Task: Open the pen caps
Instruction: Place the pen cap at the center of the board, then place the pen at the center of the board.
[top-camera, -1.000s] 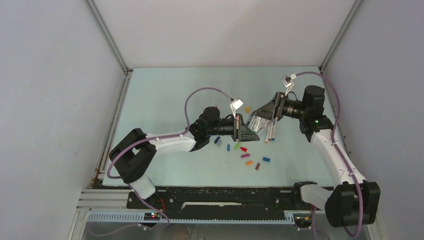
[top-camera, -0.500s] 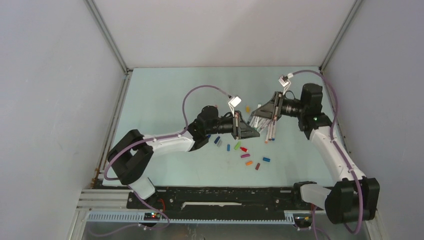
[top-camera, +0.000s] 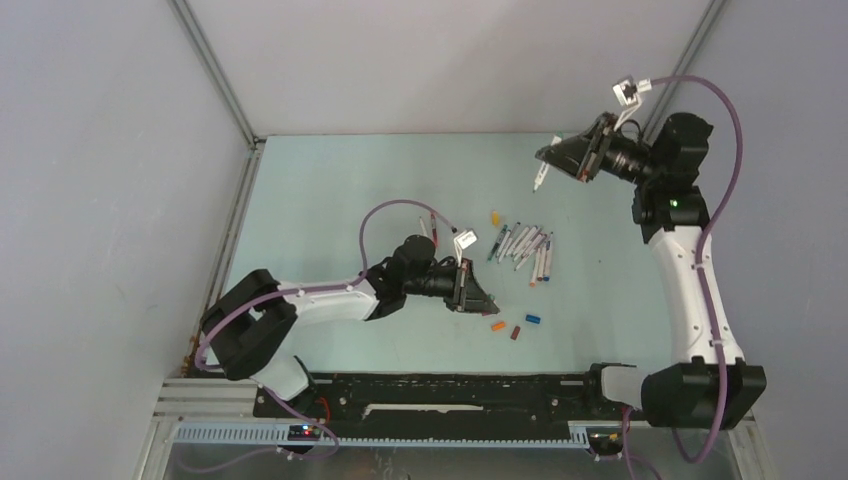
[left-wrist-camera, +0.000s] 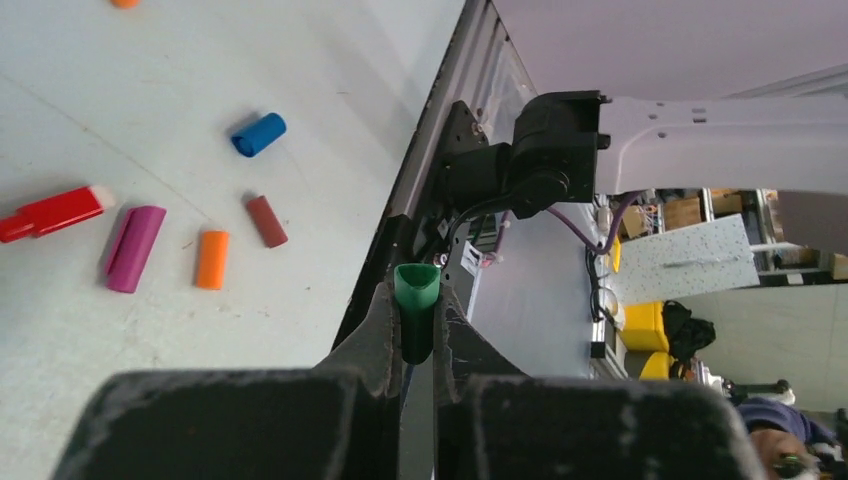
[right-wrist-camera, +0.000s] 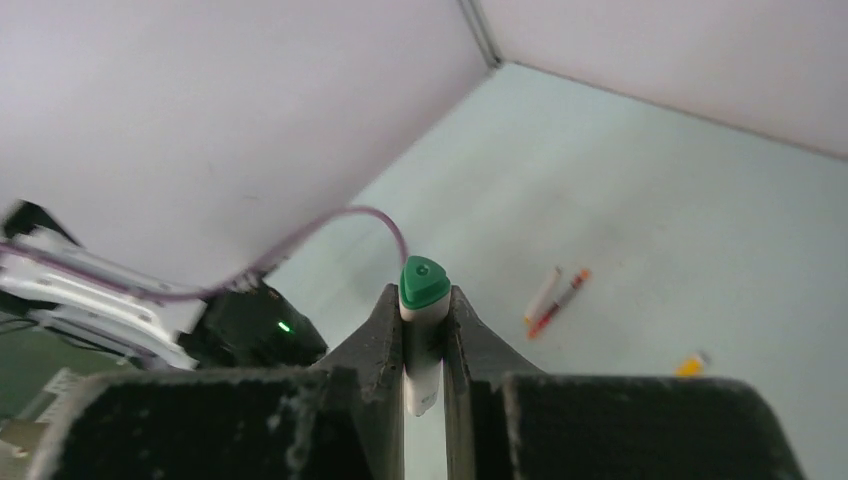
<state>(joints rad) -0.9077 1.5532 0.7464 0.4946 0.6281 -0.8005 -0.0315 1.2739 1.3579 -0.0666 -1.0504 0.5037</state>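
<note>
My left gripper (left-wrist-camera: 417, 292) is shut on a green pen cap (left-wrist-camera: 417, 290), whose open mouth faces toward the camera. It hangs low over the table (top-camera: 330, 200), just left of loose pen caps: orange (top-camera: 497, 325), brown (top-camera: 516, 333) and blue (top-camera: 533, 320). The left wrist view also shows magenta (left-wrist-camera: 133, 247) and red (left-wrist-camera: 50, 212) caps. My right gripper (top-camera: 565, 155) is raised at the far right, shut on a white pen barrel (right-wrist-camera: 424, 340) with a green end (right-wrist-camera: 424, 280). The barrel (top-camera: 539, 176) sticks out below its fingers.
A row of uncapped pen barrels (top-camera: 525, 250) lies at mid-table, with a yellow cap (top-camera: 495, 216) just behind it. Two more pens (top-camera: 430, 225) lie behind my left wrist. Grey walls enclose the table on three sides. The black base rail (top-camera: 450, 395) runs along the near edge.
The two grippers met at mid-table and have pulled apart. My right arm rose to the far right with the barrel; my left sank toward the near side with the green cap.
</note>
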